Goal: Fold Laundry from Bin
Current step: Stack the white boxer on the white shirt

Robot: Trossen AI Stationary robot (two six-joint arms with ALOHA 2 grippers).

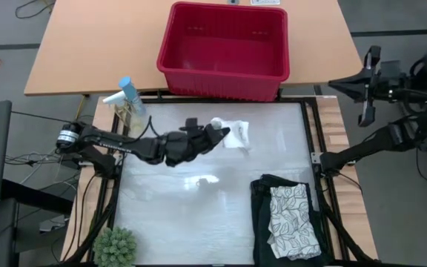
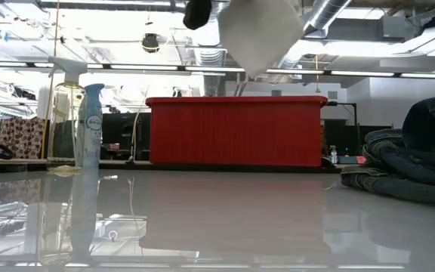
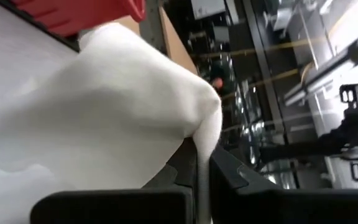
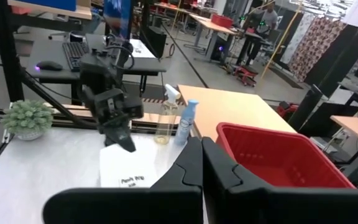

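**Small whitish cloth up in the air, bin looking bare**

Start with the bin (image 1: 223, 46), red, slotted, sitting on the wooden surface at the far edge of the white table (image 1: 199, 215). From above, only its red floor shows, no cloth visible inside. In the low view it fills the middle of the background.

Now the action: the left gripper (image 1: 221, 135) reaches across the middle of the table with its fingers clamped tight on the small whitish cloth (image 1: 236, 134). The left wrist view shows a fold of that cloth pinched between the dark fingers (image 3: 185, 171), the rest billowing out. The low view has the cloth hanging clear above the tabletop, touching nothing below. In the right wrist view it dangles under the gripper, with a small printed label on it.

Over at the near right corner, the dark garment (image 1: 262, 215) lies flat, with the leaf-patterned cloth (image 1: 293, 222) resting on top of it.

The right gripper (image 1: 367, 85) waits off the table's far right corner, fingers pressed together, holding nothing.

Around the edges: a blue spray can (image 1: 130, 93) and a clear spray bottle (image 1: 121, 108) stand by the far left corner, a small green plant (image 1: 115, 247) at the near left. Nothing lies beneath the hanging cloth.
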